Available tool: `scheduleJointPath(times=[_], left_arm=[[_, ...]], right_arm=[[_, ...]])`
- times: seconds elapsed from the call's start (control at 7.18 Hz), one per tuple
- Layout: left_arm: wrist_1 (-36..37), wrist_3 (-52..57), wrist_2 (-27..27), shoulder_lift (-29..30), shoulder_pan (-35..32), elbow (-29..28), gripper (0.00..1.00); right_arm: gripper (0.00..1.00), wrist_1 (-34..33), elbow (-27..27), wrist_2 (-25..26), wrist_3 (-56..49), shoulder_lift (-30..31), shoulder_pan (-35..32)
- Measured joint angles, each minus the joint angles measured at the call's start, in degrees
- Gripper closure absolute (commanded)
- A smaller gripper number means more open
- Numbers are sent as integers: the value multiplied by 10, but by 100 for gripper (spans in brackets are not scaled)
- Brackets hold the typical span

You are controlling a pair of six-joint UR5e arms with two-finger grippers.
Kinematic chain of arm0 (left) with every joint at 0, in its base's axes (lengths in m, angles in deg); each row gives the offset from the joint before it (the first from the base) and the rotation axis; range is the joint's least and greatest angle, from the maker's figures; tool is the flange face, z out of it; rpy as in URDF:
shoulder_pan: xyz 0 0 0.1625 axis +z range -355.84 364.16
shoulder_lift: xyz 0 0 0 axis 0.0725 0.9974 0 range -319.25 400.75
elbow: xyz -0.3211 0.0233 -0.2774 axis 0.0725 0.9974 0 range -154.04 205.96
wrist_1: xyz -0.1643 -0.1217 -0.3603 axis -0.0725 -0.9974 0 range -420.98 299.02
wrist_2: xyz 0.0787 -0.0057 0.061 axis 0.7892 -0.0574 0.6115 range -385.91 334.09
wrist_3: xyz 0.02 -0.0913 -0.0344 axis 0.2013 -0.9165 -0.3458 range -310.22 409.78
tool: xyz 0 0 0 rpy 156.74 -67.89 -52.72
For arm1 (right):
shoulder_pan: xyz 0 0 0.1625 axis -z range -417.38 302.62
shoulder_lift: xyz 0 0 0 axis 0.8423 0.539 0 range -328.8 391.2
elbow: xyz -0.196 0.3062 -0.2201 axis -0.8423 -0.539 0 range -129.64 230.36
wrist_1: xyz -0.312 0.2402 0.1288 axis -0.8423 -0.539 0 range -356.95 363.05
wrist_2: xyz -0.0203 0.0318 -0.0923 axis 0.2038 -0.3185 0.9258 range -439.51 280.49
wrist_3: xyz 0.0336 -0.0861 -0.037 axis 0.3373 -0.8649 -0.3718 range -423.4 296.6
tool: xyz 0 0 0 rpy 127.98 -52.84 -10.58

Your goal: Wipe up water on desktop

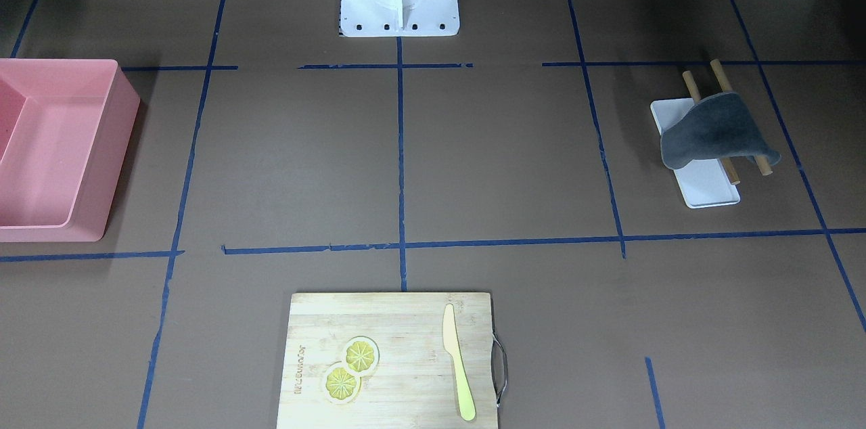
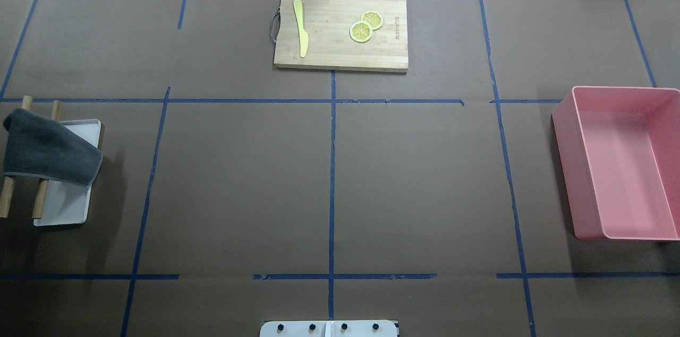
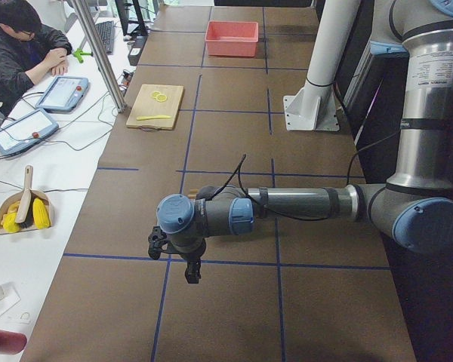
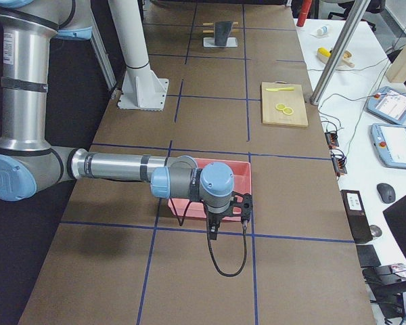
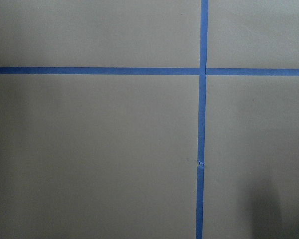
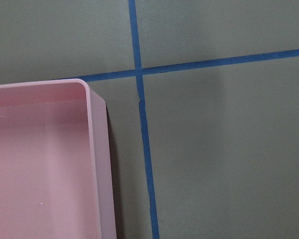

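While the dark-brown desktop (image 2: 414,177) spreads under both arms, the left gripper (image 3: 175,258) hangs over crossing tape lines and the right gripper (image 4: 229,215) just beside the pink bin (image 2: 616,161) — whether either pair of fingers is open, I cannot tell. A grey cloth (image 2: 48,151) drapes a wooden rack (image 2: 40,201) over the white tray (image 2: 69,204).

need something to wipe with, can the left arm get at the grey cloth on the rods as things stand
Probably yes. The grey cloth hangs uncovered over two wooden rods above a white tray, at the left arm's end of the desktop, and nothing stands around it to block a reach.
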Motion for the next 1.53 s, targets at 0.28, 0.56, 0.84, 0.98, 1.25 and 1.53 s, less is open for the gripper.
scheduleJointPath(times=[0.28,0.56,0.84,0.98,1.25,1.53], left_arm=[[0,0,-1,-1,0,0,0],[0,0,-2,-1,0,0,0],[0,0,-1,1,0,1,0],[0,0,0,2,0,1,0],[0,0,3,3,0,1,0],[-1,-1,2,10,1,5,0]], right_arm=[[0,0,0,0,1,-1,0],[0,0,0,0,2,-1,0],[0,0,0,0,3,-1,0],[0,0,0,0,3,-1,0],[0,0,0,-1,2,-1,0],[0,0,1,-1,3,-3,0]])
